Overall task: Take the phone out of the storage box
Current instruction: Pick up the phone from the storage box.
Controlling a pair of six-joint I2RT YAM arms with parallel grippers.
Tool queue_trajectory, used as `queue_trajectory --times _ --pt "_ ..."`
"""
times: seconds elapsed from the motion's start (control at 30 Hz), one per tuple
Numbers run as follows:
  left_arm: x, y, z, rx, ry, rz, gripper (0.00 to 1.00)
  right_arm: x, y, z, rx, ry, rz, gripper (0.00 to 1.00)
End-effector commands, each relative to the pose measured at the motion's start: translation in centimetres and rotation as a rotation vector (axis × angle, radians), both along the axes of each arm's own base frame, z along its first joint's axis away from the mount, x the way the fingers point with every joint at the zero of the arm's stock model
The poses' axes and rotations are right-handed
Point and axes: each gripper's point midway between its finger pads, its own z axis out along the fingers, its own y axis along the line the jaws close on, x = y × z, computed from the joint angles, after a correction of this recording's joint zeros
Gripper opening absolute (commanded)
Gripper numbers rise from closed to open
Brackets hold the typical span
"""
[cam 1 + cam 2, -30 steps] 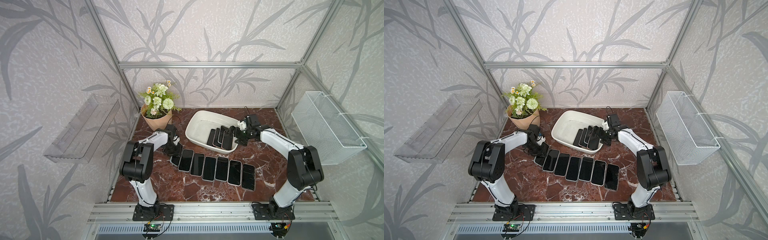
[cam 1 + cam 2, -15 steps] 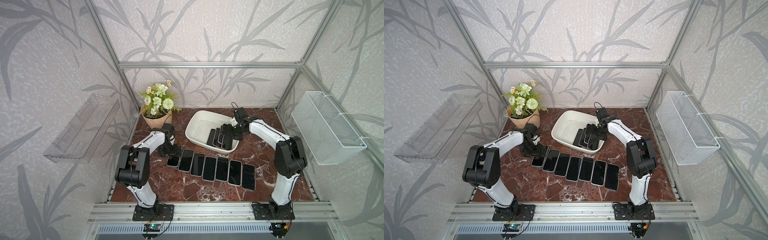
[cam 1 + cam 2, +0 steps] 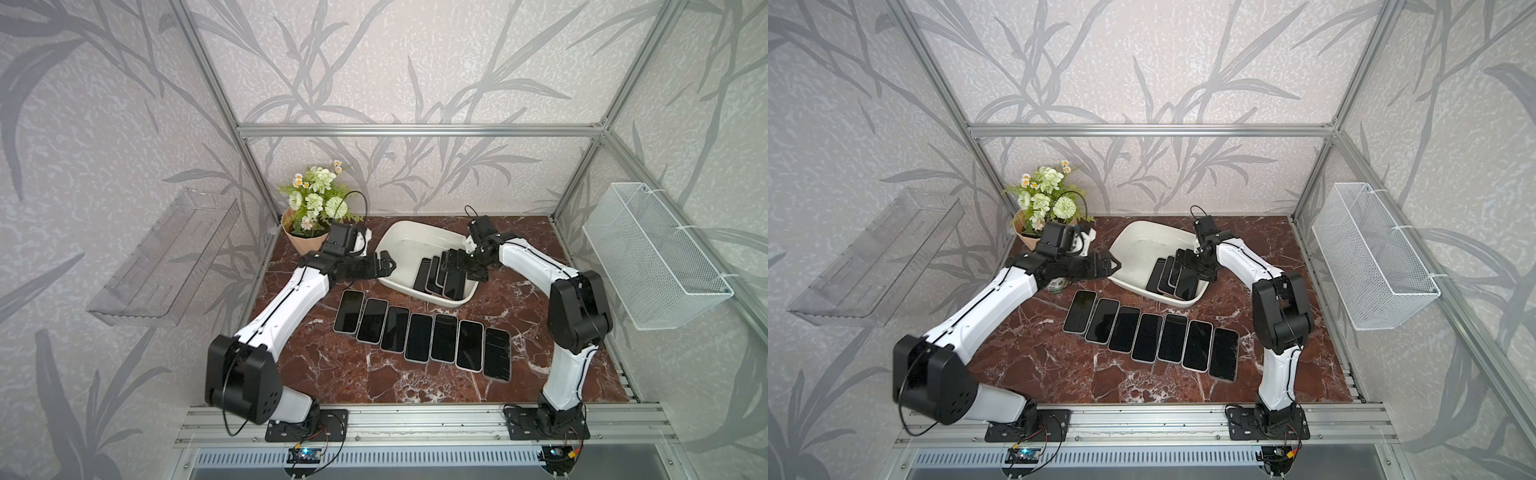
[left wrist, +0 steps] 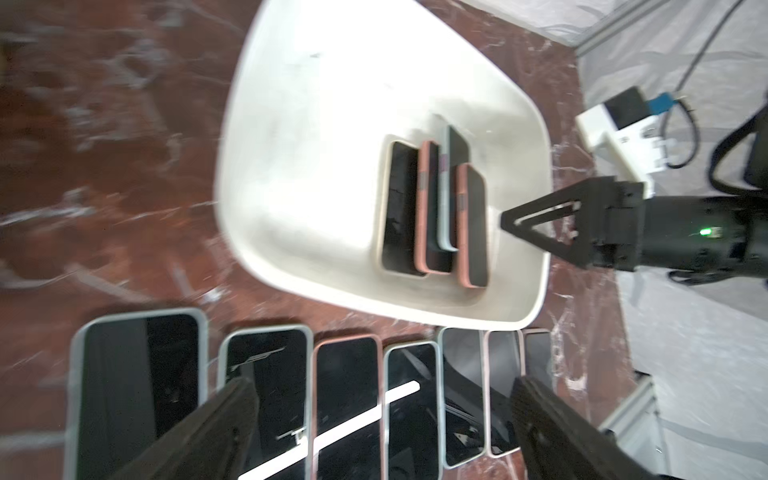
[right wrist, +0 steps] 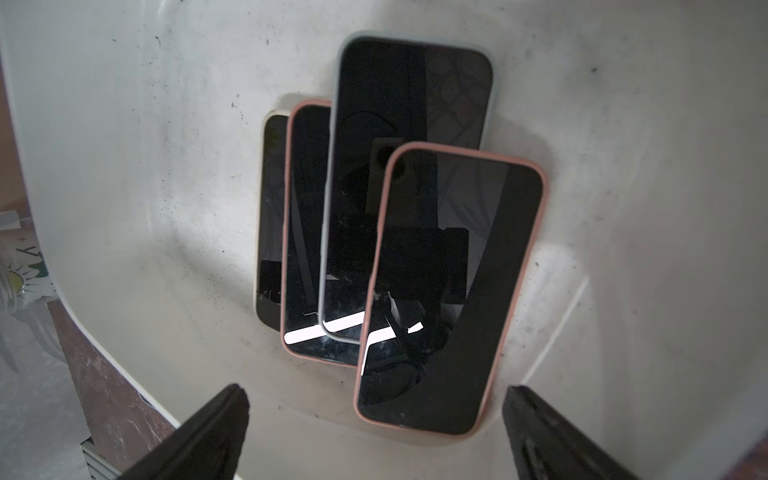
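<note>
Filling the floor of the cell, the marble table is carrying everything. The storage box is sitting toward the far side, near the middle. In front of it, nearer the arms, a row of seven phones is lying face up side by side. Four more phones are lying inside the box at its near right end, overlapping like fanned cards. The pink-cased phone is resting on top at the right of the fan, so it looks like the one to take.

The right gripper is hanging just above that fan, jaws spread wide and holding nothing. The left gripper is hovering beside the box's left rim, also spread wide and empty.

The step in hand appears to be the reach for the top phone. To do it well, the right arm is probably best lowering with one finger on each long edge of the pink case and closing across its width. It should then lift straight up so the phone underneath is not dragged along. The box wall is standing close on the right, so the outer finger is needing a careful line down.
</note>
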Motion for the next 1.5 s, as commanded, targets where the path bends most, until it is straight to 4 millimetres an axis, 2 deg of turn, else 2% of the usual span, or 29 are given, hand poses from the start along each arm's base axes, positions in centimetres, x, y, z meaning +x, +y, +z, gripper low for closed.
queue_trajectory --times 0.0,0.07,0.17,0.27,0.37,0.47,0.67,0.8,1.1,1.27,1.47 --pt "2.3 -5.1 -0.2 -0.112 0.019 -0.108 0.98 -0.6 -1.3 1.8 0.024 -0.039 -0.028 1.0" --pt "4.2 -6.7 -0.5 -0.116 0.016 -0.139 0.88 -1.1 -1.9 2.3 0.031 -0.053 -0.043 1.0" --pt "6.9 -8.2 -2.7 -0.086 0.054 -0.163 0.7 -2.0 -2.5 3.0 0.05 -0.077 -0.055 1.0" --pt "8.4 -9.7 -5.2 -0.058 0.11 -0.203 0.61 -3.0 -3.0 3.7 0.06 -0.099 -0.059 1.0" --pt "9.0 -10.8 -7.1 -0.012 0.134 -0.244 0.58 -3.5 -3.4 3.5 0.068 -0.091 -0.063 1.0" --pt "9.1 -11.7 -8.9 0.03 0.162 -0.285 0.55 -3.7 -3.5 3.3 0.081 -0.086 -0.066 1.0" --pt "8.6 -12.7 -11.7 0.071 0.216 -0.364 0.54 -4.0 -3.4 2.7 0.092 -0.072 -0.06 1.0" --pt "8.4 -12.6 -13.0 0.093 0.244 -0.384 0.54 -4.1 -3.3 2.5 0.098 -0.065 -0.056 1.0" --pt "7.5 -13.4 -14.7 0.115 0.283 -0.436 0.53 -3.9 -3.3 1.8 0.107 -0.052 -0.069 1.0" --pt "6.8 -14.2 -15.6 0.088 0.312 -0.461 0.42 -3.9 -3.5 1.5 0.114 -0.048 -0.083 1.0" --pt "6.7 -14.9 -15.8 0.043 0.328 -0.466 0.38 -3.8 -3.7 1.2 0.118 -0.044 -0.092 0.99"
